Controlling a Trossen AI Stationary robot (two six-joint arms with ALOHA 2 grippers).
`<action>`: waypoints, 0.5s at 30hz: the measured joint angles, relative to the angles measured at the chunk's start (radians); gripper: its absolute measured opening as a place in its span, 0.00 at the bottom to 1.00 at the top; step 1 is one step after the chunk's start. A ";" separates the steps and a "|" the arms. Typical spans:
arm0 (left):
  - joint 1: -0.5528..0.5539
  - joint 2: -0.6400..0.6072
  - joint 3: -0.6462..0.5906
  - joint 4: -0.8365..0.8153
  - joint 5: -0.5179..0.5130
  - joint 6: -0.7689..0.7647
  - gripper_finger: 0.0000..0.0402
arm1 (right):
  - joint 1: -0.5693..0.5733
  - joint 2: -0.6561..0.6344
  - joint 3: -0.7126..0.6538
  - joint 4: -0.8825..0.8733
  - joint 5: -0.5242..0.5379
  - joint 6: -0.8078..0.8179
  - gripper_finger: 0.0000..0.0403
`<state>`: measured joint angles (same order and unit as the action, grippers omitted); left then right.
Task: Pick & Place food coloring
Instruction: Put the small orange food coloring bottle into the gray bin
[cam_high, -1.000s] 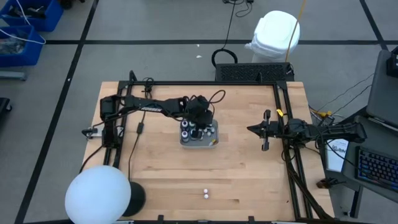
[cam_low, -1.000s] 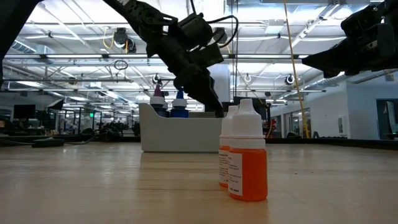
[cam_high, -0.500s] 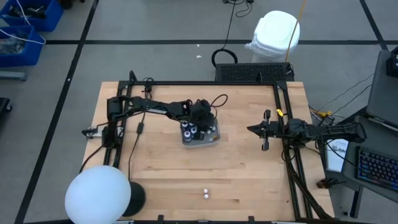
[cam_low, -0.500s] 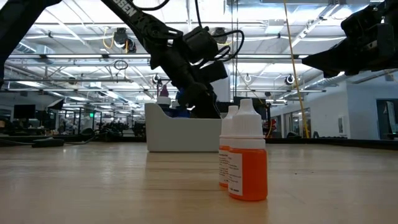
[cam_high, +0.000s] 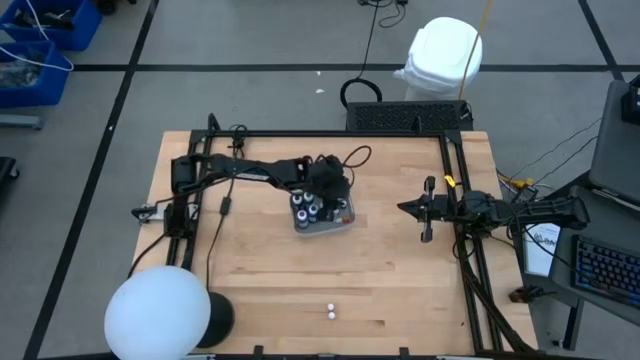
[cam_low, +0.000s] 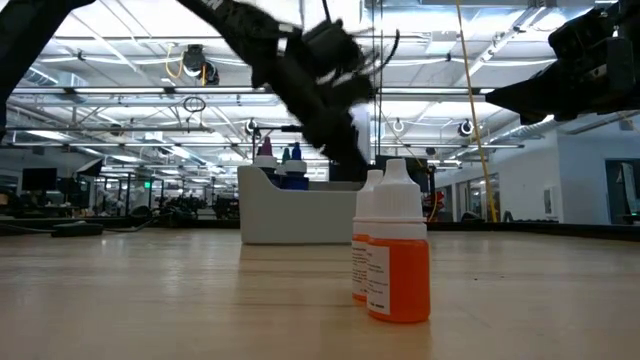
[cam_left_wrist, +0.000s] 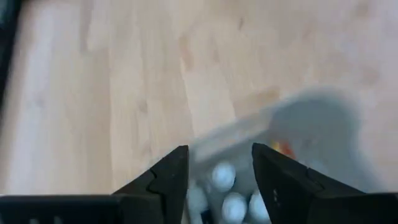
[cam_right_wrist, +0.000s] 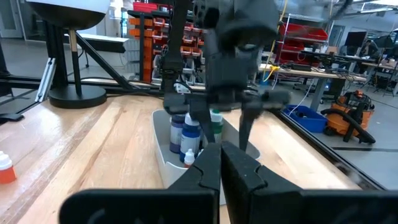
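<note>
A light grey tray (cam_high: 341, 222) stands on the wooden table left of centre and holds several food coloring bottles (cam_high: 304, 208), upright, with blue, green and white caps (cam_right_wrist: 186, 138). My left gripper (cam_left_wrist: 219, 163) hangs open just above the tray's far right part (cam_high: 333, 192), fingers pointing down, nothing between them. Two orange food coloring bottles (cam_low: 397, 255) stand upright on their bases near the table's front edge (cam_high: 330, 312). My right gripper (cam_high: 402, 208) waits shut at the table's right side, level and pointing at the tray.
A white dome lamp (cam_high: 157, 316) on a dark base covers the table's near left corner. Black frame rails (cam_high: 455, 170) run along the left, far and right edges. Bare wood lies between the tray and the orange bottles.
My left gripper has opened wider just above the tray. The tray has slid a little toward the table's right edge and turned slightly; the bottles in it stay upright.
</note>
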<state>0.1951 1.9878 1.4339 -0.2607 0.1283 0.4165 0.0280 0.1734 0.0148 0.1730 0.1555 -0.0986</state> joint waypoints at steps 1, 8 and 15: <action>-0.010 -0.009 0.025 -0.018 0.002 0.001 0.45 | 0.000 0.000 0.000 0.000 0.000 0.000 0.00; -0.153 -0.062 0.135 -0.261 0.010 -0.022 0.39 | 0.000 0.000 0.000 -0.001 0.000 0.005 0.00; -0.407 -0.059 0.096 -0.373 0.032 0.000 0.20 | 0.000 0.000 0.000 0.003 0.000 0.007 0.00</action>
<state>-0.2120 1.9284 1.5302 -0.6332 0.1603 0.4164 0.0280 0.1734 0.0151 0.1757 0.1555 -0.0914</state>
